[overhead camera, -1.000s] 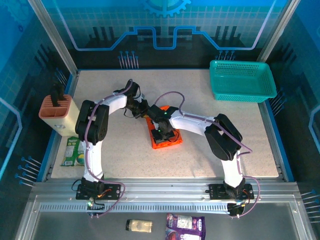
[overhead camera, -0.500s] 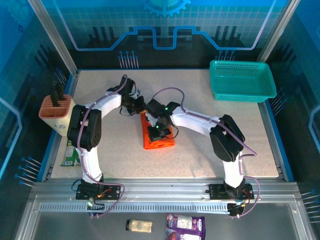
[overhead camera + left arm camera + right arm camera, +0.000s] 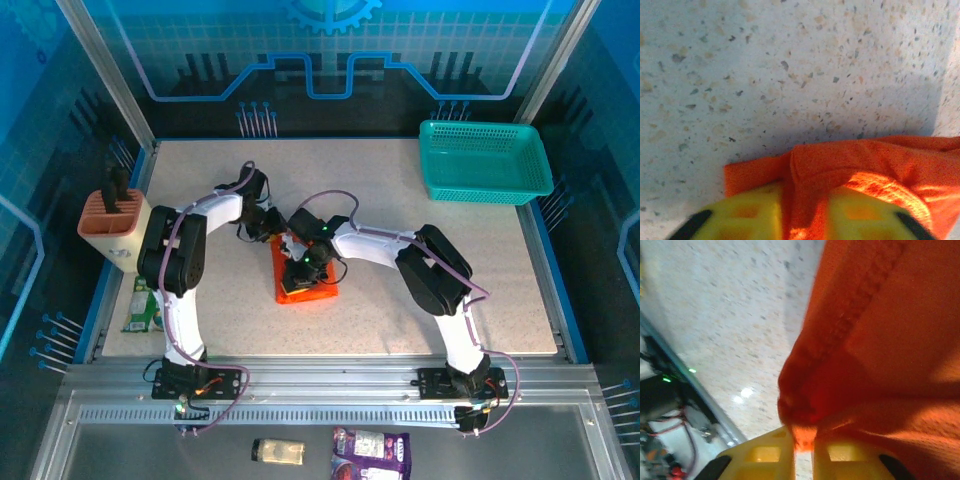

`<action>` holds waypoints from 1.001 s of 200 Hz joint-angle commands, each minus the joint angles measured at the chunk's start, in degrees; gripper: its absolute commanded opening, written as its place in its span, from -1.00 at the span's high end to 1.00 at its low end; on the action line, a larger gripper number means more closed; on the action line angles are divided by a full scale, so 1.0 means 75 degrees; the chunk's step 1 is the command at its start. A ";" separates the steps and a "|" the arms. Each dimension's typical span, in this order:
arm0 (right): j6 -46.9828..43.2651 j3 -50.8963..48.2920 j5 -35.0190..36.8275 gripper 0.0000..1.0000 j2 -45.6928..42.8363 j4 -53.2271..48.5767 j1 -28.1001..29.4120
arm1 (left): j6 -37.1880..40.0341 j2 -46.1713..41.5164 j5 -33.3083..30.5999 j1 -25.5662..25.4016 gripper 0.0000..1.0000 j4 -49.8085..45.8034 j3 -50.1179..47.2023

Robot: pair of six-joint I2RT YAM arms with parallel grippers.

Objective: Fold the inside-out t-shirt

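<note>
The inside-out t-shirt [image 3: 305, 287] lies as a small, folded, bright orange bundle on the speckled table, left of the middle. My left gripper [image 3: 277, 232] is low at its far-left corner. In the left wrist view the yellow fingers [image 3: 740, 220] stand apart, and a fold of the t-shirt [image 3: 880, 165] lies in the gap of the left gripper [image 3: 805, 215]. My right gripper [image 3: 300, 262] is down on the bundle's top. Its jaws [image 3: 804, 450] are slightly parted, a nub of the t-shirt's seamed edge [image 3: 840, 340] sits at their tips, and table shows through the gap.
A teal mesh basket [image 3: 485, 160] stands at the back right. A peach holder [image 3: 115, 222] is at the left edge, with a green packet [image 3: 146, 303] in front of it. A small bottle and a purple packet lie on the rail below the table.
Both arms have moved left and a little toward the front, and the orange bundle has moved with them. Both pairs of jaws, shut before, have parted.
</note>
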 commanded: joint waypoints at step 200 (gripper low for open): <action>-0.0506 -0.0269 -0.0985 0.05 0.0332 0.0218 -0.2589 | -0.0290 -0.1653 -0.0050 -0.0530 0.55 0.0359 -0.2403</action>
